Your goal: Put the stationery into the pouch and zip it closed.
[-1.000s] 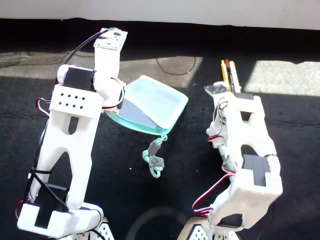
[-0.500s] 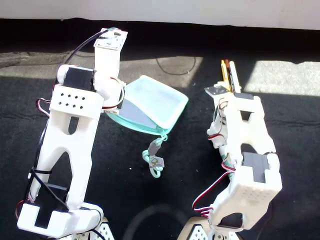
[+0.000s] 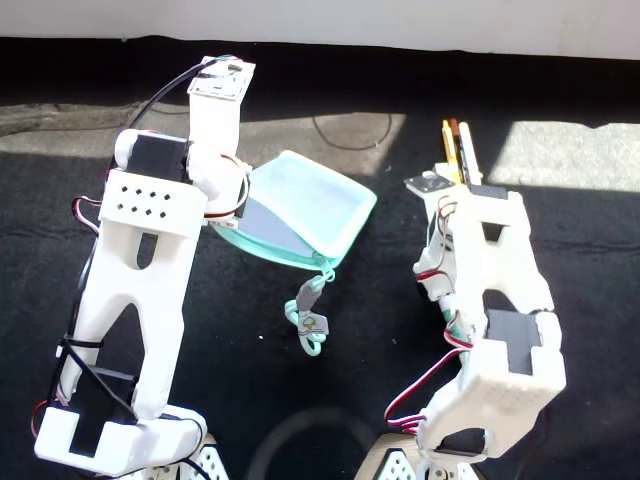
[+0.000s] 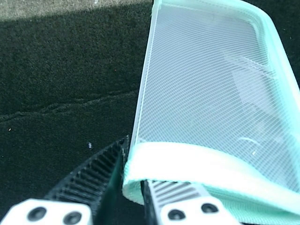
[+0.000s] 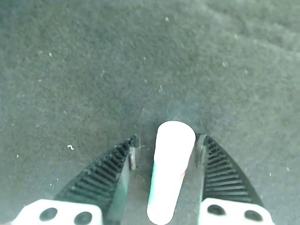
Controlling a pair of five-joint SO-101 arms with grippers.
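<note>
From where I stand, the mint-green mesh pouch [image 3: 305, 210] sits toward the left middle of the dark, felt-covered tabletop [image 3: 380, 330]. It is tipped up at an angle, with its mouth toward the arms. The left gripper [image 4: 133, 187] has its fingers pinched on the pale rim of the pouch [image 4: 211, 84], one ribbed finger on either side of the fabric. Through the left wrist view you can see the fine white mesh, and I can't make out anything inside it. A green zipper strap [image 3: 308, 320] with a small metal tag hangs from the pouch's near corner and curls onto the cloth. Over on the right, well apart from the pouch, a little bundle of pens [image 3: 457, 148] lies side by side: one yellow, one brownish, one white. Their far ends poke out just past the right arm's wrist. The right gripper [image 5: 166, 139] is down over a separate white-and-green pen with its fingers spread. It straddles that pen [image 5: 171, 164], with a gap on each side, narrower on one than the other. A thin dark cable [image 3: 350, 135] loops on the tabletop beyond the pouch, in the sunlit strip.
</note>
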